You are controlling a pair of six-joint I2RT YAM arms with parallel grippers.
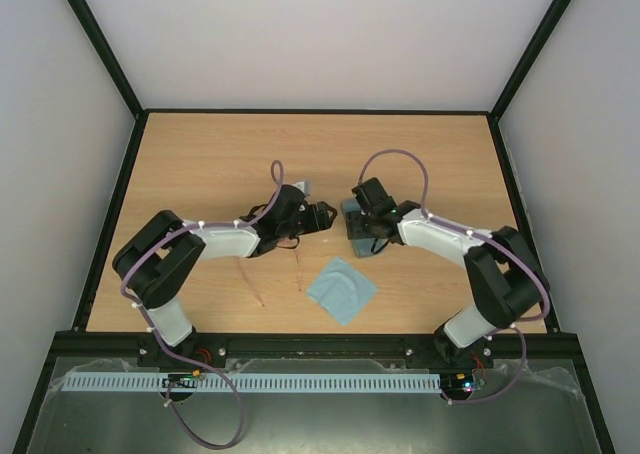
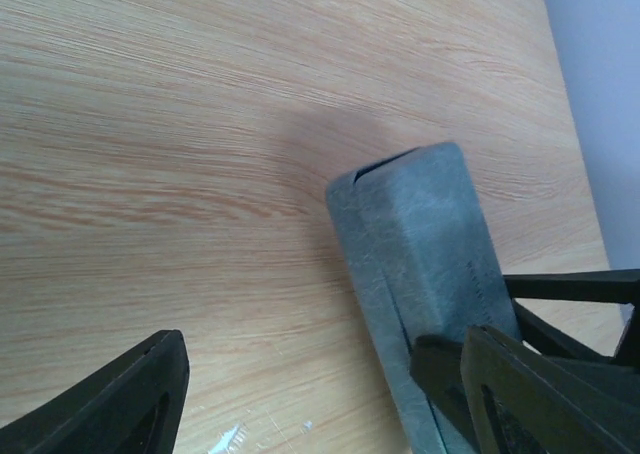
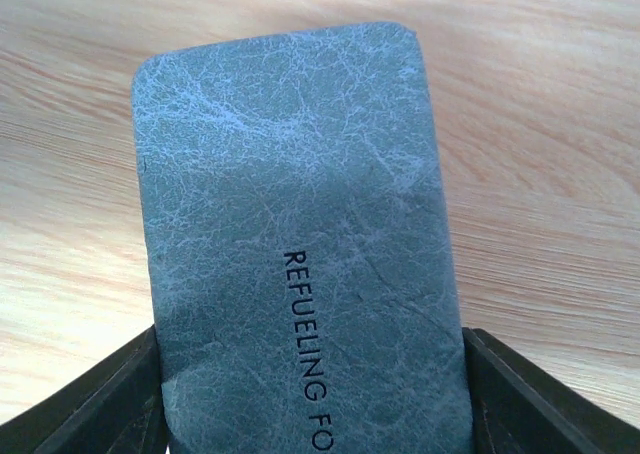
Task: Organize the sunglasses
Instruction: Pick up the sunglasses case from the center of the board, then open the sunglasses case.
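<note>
Closest to the lens in the right wrist view, the right gripper (image 3: pixel 311 339) has both fingers pressed against the long sides of the grey-blue glasses case (image 3: pixel 290 174), jaws fairly wide and closed on it across its width. The left gripper (image 1: pixel 322 216) hangs just left of the case, jaws spread wide with nothing between them. Its own view shows the case's end, marked by a dark slit, just beside one finger.

The sunglasses (image 1: pixel 299 271) lie on the table (image 1: pixel 200 164) left of the case and nearer the robot. Only two thin pink temple arms show, and the front is hidden under the left forearm. The temples seem unfolded, running lengthways toward the robot, so the lenses probably face away. A light blue cloth (image 1: pixel 341 289) lies near the case on its robot side, apart from it.

The step looks like readying the case. The right grip should be firm without crushing, with the slit end turned toward the left gripper. The temples will likely need folding before the glasses go in.
</note>
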